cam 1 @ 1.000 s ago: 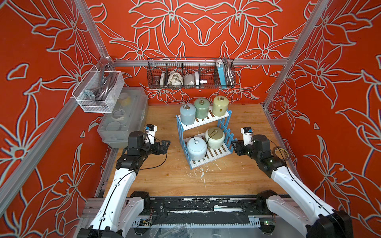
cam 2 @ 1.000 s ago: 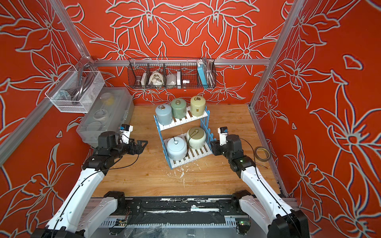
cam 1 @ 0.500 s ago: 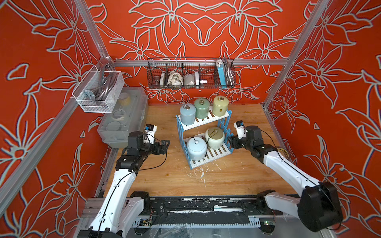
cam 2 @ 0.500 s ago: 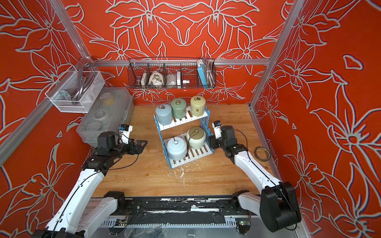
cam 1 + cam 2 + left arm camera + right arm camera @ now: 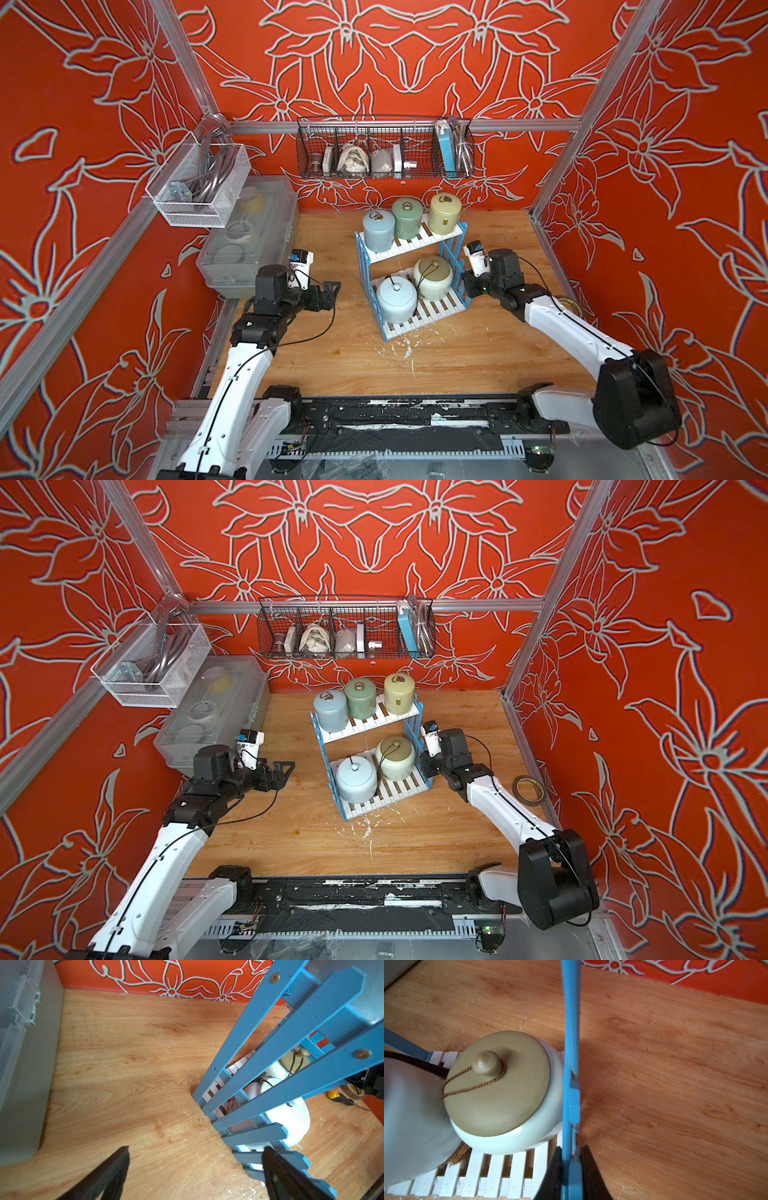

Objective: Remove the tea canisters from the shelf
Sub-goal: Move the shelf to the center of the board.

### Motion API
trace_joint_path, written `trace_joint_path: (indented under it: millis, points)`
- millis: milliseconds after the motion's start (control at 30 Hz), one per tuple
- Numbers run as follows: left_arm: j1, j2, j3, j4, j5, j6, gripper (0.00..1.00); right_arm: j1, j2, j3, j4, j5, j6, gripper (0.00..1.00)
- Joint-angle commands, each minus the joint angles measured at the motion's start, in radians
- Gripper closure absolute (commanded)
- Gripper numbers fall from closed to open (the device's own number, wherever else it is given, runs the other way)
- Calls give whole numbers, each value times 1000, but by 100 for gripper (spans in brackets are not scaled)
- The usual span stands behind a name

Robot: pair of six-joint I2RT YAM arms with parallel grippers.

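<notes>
The left gripper (image 5: 331,293) is hovering wide open and empty over the wooden table (image 5: 332,357) beside the shelf (image 5: 452,255) — the right gripper (image 5: 570,1148) is pinching shut on one blue picket of its side. The pale blue jar (image 5: 395,297) and cream jar (image 5: 433,277) are sitting on the lower tier, and the blue-grey canister (image 5: 378,230), sage green canister (image 5: 408,219) and cream cylinder (image 5: 444,212) are standing on the upper one.

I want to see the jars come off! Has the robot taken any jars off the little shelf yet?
None done: no jar is off. In hand: the right fingers are shut on the blue side of the shelf, maybe to steady it; the left fingers are open, empty. Left: all five, three small jars on top, the pale blue jar and big cream jar below.
</notes>
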Motion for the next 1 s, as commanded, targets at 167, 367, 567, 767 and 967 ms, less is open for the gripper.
trace_joint_path:
  millis: [167,367,567,767,967]
  points:
    - [-12,-21,-5,24,-10,23,2,-11,-135,-24,-65,161,132,100]
    - [-13,-21,-4,20,-9,23,2,33,-270,-99,-69,241,313,100]
    - [-12,-20,0,17,29,-1,2,146,-276,-93,-80,402,451,100]
    - [-12,-23,4,7,15,4,2,225,-198,-75,-18,494,589,100]
    - [-12,-24,-2,15,14,4,2,241,-78,-30,59,519,588,100]
